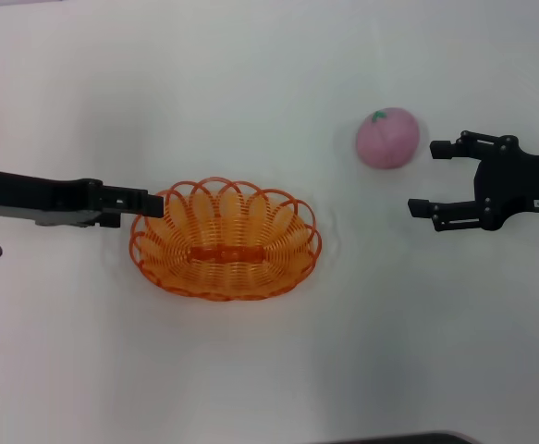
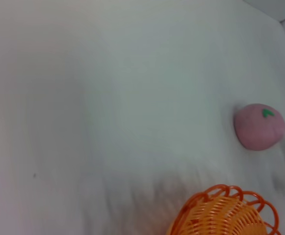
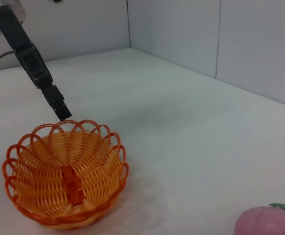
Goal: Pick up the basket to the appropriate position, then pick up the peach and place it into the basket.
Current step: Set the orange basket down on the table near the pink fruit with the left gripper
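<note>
Orange wire basket sits mid-bench, our left hand at its rim, open and empty. Right hand, fingers apart, waits beside the peach; a glancing finger could roll it away.

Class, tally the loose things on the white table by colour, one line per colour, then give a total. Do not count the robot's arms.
Orange: 1, the basket
Pink: 1, the peach
Total: 2
</note>
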